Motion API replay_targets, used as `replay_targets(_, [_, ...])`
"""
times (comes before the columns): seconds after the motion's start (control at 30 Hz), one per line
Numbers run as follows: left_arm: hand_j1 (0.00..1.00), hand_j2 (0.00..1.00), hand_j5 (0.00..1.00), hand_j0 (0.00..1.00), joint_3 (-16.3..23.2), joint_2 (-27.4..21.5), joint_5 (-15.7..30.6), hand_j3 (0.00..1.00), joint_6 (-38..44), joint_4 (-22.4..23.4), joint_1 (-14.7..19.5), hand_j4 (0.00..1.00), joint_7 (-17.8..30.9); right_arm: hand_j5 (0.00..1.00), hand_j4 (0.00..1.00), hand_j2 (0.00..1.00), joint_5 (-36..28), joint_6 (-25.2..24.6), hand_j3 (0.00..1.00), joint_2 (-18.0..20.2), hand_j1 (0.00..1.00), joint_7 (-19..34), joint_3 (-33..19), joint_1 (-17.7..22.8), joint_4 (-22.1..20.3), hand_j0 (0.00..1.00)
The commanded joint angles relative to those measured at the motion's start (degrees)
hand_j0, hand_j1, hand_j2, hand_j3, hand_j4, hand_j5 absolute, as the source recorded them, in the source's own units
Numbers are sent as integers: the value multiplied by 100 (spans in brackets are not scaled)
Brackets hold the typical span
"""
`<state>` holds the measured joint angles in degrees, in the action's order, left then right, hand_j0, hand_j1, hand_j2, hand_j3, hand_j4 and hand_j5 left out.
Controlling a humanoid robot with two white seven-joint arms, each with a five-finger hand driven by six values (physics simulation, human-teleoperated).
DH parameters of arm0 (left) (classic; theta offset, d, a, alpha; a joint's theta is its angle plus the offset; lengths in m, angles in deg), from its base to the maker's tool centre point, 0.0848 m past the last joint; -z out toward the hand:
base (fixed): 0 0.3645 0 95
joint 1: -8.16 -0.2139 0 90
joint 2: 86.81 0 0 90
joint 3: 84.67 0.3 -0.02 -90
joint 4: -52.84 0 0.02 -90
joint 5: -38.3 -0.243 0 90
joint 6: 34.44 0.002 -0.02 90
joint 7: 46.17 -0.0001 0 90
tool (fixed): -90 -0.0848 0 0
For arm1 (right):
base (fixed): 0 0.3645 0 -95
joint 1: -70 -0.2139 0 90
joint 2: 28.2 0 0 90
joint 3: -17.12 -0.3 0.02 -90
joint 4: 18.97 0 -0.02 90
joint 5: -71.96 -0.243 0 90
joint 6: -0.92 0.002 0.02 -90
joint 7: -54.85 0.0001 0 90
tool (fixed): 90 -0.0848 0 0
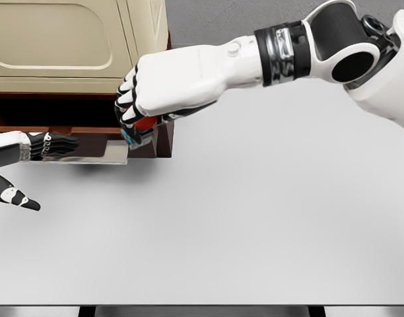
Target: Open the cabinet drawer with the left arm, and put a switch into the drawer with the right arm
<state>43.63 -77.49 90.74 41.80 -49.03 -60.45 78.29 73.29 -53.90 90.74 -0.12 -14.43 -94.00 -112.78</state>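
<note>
Over open drawer [83, 132], right hand [146, 99] grips switch [139, 132].

I see a cream cabinet [70, 39] over a dark reddish-brown drawer [90, 122]. The table [255, 218] is plain pale grey. Both hands, right [166, 86] and left [40, 146], are white with black fingers. The switch [139, 129] shows red and teal.

right hand [159, 89] gripping switch [137, 131], over open drawer [90, 132]
</note>
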Motion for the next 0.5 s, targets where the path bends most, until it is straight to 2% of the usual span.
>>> replay_targets(0.0, [100, 100, 100, 100, 284, 26, -1017, 100, -38, 70, -3, 100, 54, 43, 43, 43, -28, -18, 43, -3, 43, -2, -26, -17, 21, 43])
replay_targets(0.2, [100, 100, 100, 100, 293, 35, -938, 100, -38, 62, -82, 100, 54, 43, 43, 43, -37, -161, 43, -99, 43, -2, -26, -185, 153, 43])
replay_targets(0.47, [100, 100, 100, 100, 293, 26, -920, 100, -38, 70, -117, 100, 54, 43, 43, 43, -28, -213, 43, -240, 43, -2, 27, -202, 434, 43])
